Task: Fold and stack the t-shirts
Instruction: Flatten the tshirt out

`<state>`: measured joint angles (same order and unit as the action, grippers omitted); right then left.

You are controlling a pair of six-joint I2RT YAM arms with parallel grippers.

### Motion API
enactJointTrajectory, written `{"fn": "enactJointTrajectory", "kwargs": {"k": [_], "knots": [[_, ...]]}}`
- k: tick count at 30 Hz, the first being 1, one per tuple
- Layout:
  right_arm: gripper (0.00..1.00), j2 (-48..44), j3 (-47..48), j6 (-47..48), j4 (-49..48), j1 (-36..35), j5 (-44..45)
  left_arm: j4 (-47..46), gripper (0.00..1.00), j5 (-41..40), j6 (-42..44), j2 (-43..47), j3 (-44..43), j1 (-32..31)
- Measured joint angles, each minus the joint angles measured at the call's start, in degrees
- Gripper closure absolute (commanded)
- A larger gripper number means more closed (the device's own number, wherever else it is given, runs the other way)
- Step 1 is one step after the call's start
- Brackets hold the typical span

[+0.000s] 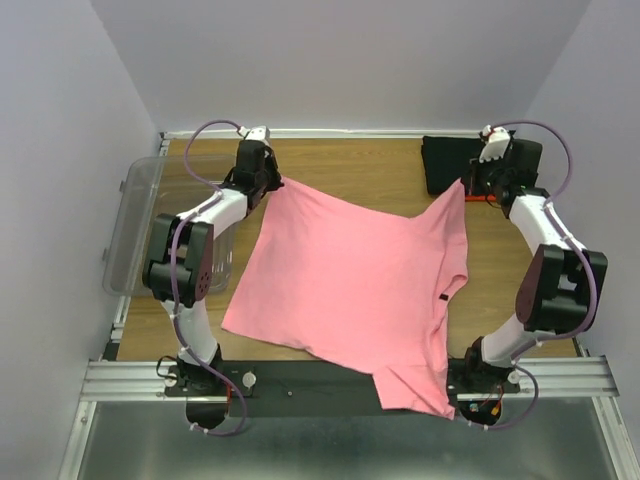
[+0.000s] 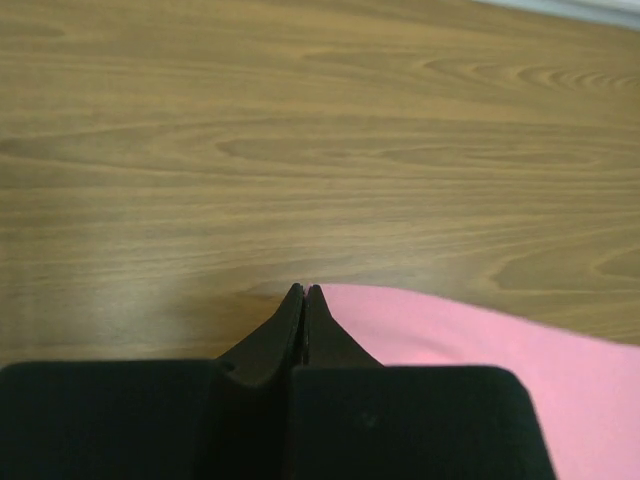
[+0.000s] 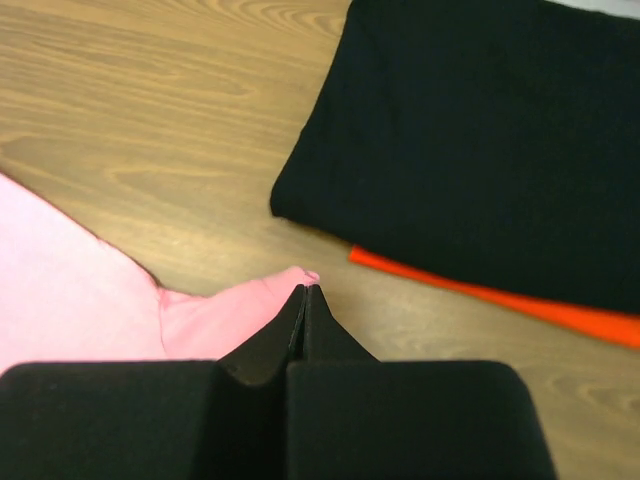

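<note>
Two-handed: clamped left tool [image 2: 303, 289] and right tool [image 3: 304, 288] shut on upper corners of pink t-shirt [image 1: 350, 280], spread mid-frame over bench [image 1: 350, 165]. Judged it light, limp, droopy; best gripped at corners or hems.

Corner of pink t-shirt [image 2: 520, 350] pinched in left gripper [image 2: 303, 292], over wooden table [image 2: 300, 130]

I can read no text, number or brand in any of my three views. The only candidate is a small dark tag [image 1: 441, 298] near the right edge of the pink t-shirt [image 1: 350, 280], and it is too small for me to make out any writing.
</note>
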<state>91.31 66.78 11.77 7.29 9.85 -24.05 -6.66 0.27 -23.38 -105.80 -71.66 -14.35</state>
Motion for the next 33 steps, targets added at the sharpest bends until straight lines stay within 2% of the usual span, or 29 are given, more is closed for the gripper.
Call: {"fn": "enactJointTrajectory", "kwargs": {"k": [6,13,18,33], "knots": [[0.99,5.81,2.32,2.95,-4.26,0.0,0.9,2.14,1.0,-1.42,0.24,-5.01,-6.16,0.0],[0.99,9.31,9.88,1.81,-5.57,0.0,0.59,3.41,1.0,-4.55,1.68,-7.34,-11.54,0.04],[0.99,11.52,15.28,-0.74,-6.58,-0.02,-0.63,4.04,1.0,-5.66,2.49,-8.11,-13.38,0.26],[0.99,17.79,23.15,-3.78,-6.75,-1.25,-0.79,6.32,1.0,-6.73,3.32,-11.04,-18.47,1.11]]}}
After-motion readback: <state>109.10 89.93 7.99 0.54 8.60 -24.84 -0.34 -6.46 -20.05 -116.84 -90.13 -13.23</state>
